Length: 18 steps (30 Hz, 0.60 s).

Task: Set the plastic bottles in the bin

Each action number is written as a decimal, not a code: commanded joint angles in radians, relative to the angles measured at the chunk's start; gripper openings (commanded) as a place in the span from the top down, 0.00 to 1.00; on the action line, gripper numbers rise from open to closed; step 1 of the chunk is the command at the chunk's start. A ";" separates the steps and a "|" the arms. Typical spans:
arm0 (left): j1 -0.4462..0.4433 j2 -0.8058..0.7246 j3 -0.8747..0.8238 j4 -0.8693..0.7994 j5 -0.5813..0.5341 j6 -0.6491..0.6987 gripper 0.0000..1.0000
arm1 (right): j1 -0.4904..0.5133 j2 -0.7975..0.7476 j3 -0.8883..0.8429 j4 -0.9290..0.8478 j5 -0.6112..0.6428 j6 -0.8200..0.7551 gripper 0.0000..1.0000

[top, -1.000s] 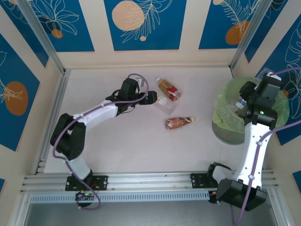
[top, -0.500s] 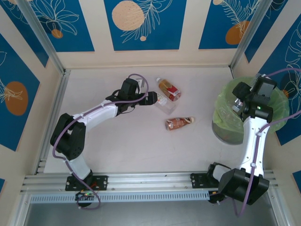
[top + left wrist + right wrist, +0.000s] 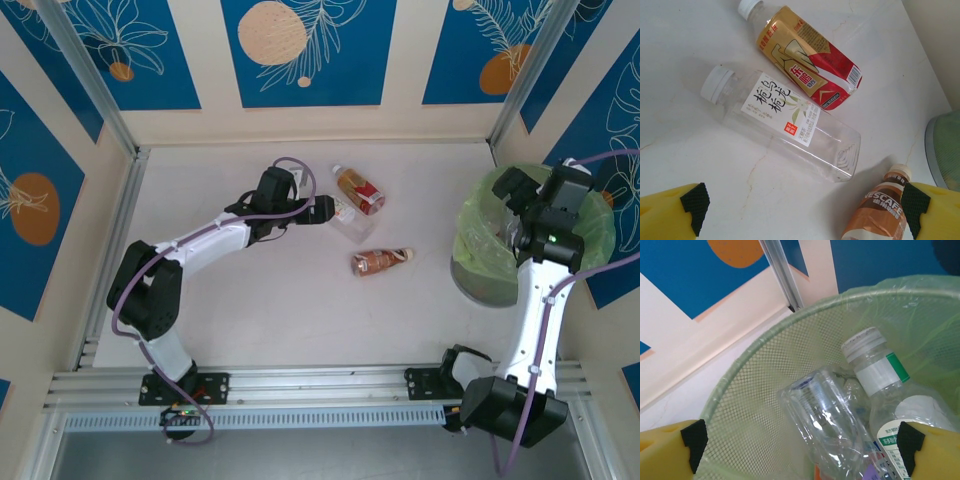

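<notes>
Left gripper (image 3: 322, 208), jaws wide and empty, hovers at the table's centre; right gripper (image 3: 513, 205), equally wide and empty, hangs over the bin (image 3: 470, 275) at 3 o'clock. Three plastic bottles (image 3: 380, 261) lie loose, and the clear bottle (image 3: 790, 125) sits just beside the left fingers (image 3: 675, 215) (the likelier pick). Its wrist view gives the axis, cap at 10 o'clock, base at 4, slanting across the fingers' line; overhead that slant is hard to read.

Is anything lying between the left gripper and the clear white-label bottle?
Nothing visible does. Bare table separates the open left gripper from the clear bottle; the brown coffee bottle lies off to one side, not in the path.
</notes>
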 commanded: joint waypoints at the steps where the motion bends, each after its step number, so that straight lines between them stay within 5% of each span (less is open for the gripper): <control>1: 0.006 0.002 0.000 0.013 0.021 0.004 0.00 | -0.006 -0.030 0.045 -0.031 -0.008 0.012 0.00; 11: 0.007 0.039 0.030 0.000 0.043 -0.028 0.00 | 0.005 -0.062 0.059 -0.069 -0.216 -0.004 0.00; 18: 0.006 0.072 0.064 -0.028 0.044 -0.064 0.00 | 0.120 -0.093 0.049 -0.032 -0.318 -0.008 0.00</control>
